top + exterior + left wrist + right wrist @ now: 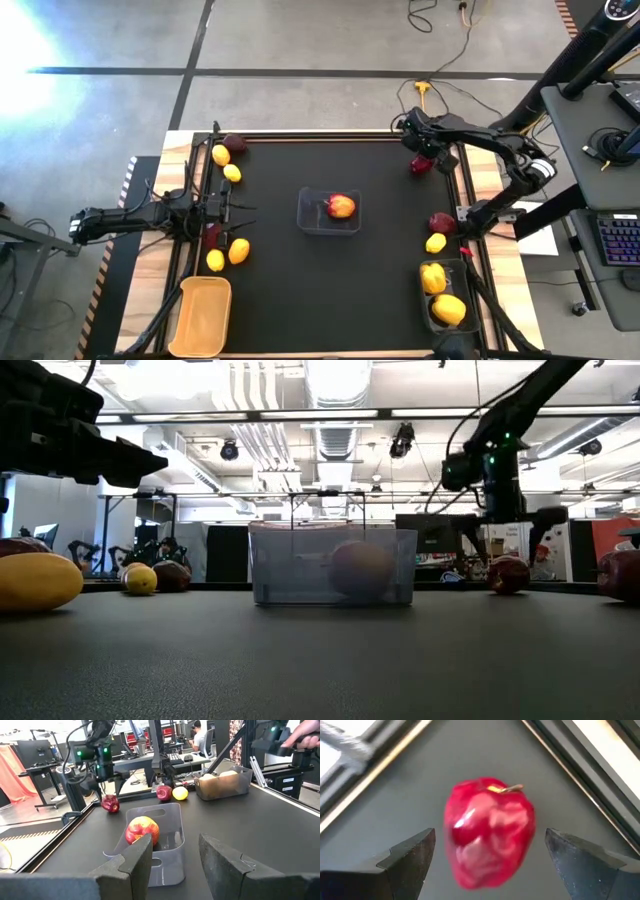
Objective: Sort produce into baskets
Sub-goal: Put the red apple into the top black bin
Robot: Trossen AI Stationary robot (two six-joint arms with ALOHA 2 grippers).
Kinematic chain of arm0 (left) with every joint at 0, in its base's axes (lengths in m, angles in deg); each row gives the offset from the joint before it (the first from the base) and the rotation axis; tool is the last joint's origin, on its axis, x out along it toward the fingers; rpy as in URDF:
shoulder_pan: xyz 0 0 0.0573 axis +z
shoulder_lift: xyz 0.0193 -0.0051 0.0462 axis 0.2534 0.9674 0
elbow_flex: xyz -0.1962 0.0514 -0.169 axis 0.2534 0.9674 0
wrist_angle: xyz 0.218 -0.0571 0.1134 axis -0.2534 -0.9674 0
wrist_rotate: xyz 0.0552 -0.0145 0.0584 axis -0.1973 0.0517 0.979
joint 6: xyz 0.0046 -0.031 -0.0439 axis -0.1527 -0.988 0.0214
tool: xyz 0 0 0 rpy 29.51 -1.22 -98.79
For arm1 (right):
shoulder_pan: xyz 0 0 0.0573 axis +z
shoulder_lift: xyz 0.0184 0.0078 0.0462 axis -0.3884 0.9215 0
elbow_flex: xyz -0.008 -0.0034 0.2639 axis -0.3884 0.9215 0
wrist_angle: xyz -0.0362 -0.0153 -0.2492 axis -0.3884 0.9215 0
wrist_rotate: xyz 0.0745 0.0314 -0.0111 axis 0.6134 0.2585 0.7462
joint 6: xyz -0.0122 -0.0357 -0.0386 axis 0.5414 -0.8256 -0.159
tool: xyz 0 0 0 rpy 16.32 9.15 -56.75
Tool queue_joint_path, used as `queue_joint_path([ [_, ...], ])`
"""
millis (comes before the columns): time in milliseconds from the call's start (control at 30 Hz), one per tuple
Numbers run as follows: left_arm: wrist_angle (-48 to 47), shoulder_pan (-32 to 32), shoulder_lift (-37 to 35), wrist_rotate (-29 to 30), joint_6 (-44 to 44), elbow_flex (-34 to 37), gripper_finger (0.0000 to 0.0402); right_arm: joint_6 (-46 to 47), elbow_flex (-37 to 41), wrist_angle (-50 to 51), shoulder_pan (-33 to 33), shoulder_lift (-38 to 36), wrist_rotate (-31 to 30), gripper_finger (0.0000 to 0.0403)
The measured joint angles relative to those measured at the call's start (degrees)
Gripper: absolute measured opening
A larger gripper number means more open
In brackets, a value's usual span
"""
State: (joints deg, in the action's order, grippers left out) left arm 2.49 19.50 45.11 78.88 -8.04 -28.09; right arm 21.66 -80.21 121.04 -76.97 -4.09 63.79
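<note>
My right gripper [421, 153] is open at the table's far right corner, just above a dark-red fruit [489, 837] that rests on the black mat; its fingers stand on either side of the fruit without touching it. My left gripper [172, 854] is open and empty at the table's left side [236, 210], pointing toward the clear bin [329, 212]. That bin holds a red-yellow fruit [342, 207]. The yellow-orange bin [203, 316] stands empty at the near left. The dark bin [445, 296] at the near right holds two yellow peppers.
Lemons [221, 154] and a dark-red fruit [235, 144] lie at the far left. A dark-red fruit [212, 235] and two yellow pieces [238, 250] lie near my left gripper. A dark-red fruit [441, 222] and a lemon [436, 242] lie at the right.
</note>
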Motion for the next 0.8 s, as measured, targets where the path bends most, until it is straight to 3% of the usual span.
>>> queue_joint_path([
  [300,0.0,0.0,0.0,0.0,0.0,0.0,0.0146,-1.1,1.5,-9.7,-1.3,5.7,6.2,0.0362],
  [567,0.0,0.0,0.0,0.0,0.0,0.0,0.0146,-4.6,0.2,-10.1,0.3,5.0,6.4,0.0288],
  [667,0.0,0.0,0.0,0.0,0.0,0.0,0.0146,-11.1,-2.8,-10.3,4.2,3.8,6.2,0.0287],
  [800,0.0,0.0,0.0,0.0,0.0,0.0,0.0146,-17.5,-9.1,-10.6,17.2,2.3,3.8,0.0287],
])
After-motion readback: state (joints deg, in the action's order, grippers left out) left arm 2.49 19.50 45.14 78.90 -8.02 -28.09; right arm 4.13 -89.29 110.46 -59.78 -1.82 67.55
